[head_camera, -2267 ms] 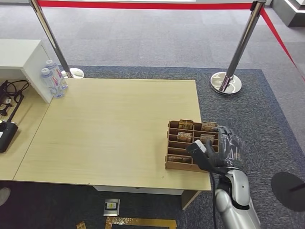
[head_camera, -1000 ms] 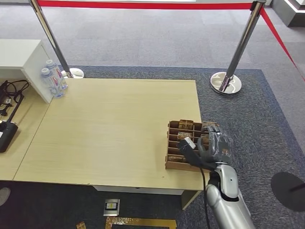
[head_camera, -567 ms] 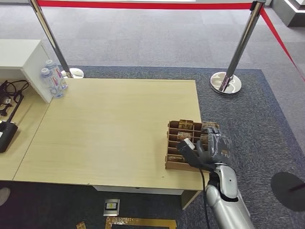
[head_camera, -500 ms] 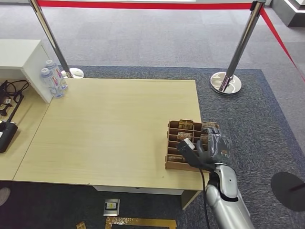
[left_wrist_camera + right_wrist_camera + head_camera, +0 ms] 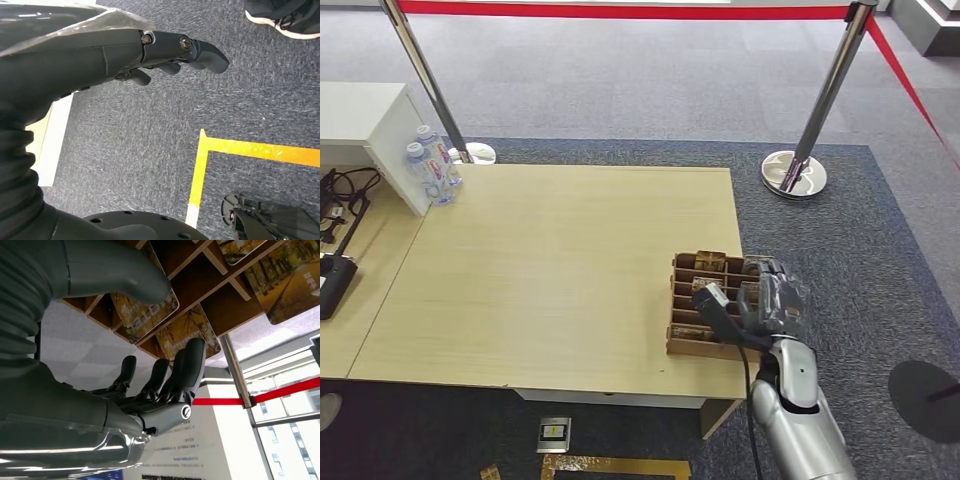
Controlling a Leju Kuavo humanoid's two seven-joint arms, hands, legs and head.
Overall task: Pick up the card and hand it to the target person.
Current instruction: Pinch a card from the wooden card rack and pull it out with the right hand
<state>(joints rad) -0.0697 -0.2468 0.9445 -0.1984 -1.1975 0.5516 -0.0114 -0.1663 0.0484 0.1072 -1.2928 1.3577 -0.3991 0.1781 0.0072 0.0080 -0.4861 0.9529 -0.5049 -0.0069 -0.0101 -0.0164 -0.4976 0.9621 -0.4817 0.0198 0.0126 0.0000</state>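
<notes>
I have the right hand over the wooden rack at the near right corner of the desk, and no card is picked up yet, as far as I can judge. In the right wrist view the fingers are spread apart and gently curled, with the thumb stretched along a divider, and nothing sits between them. The cards stand upright in their slots (they carry a yellow autumn-tree print), close to the fingertips, though I cannot tell whether any finger touches one. So the grasp, the lift and the whole handover are left.

My left hand hangs beside the body over the carpet, fingers nearly straight and holding nothing.

Around the scene: water bottles at the far left corner of the desk, a white box beside them, cables further left, and two posts with a red rope beyond. A shoe appears in the left wrist view, so a person stands near. The thin slot walls look likely to crowd the fingers.
</notes>
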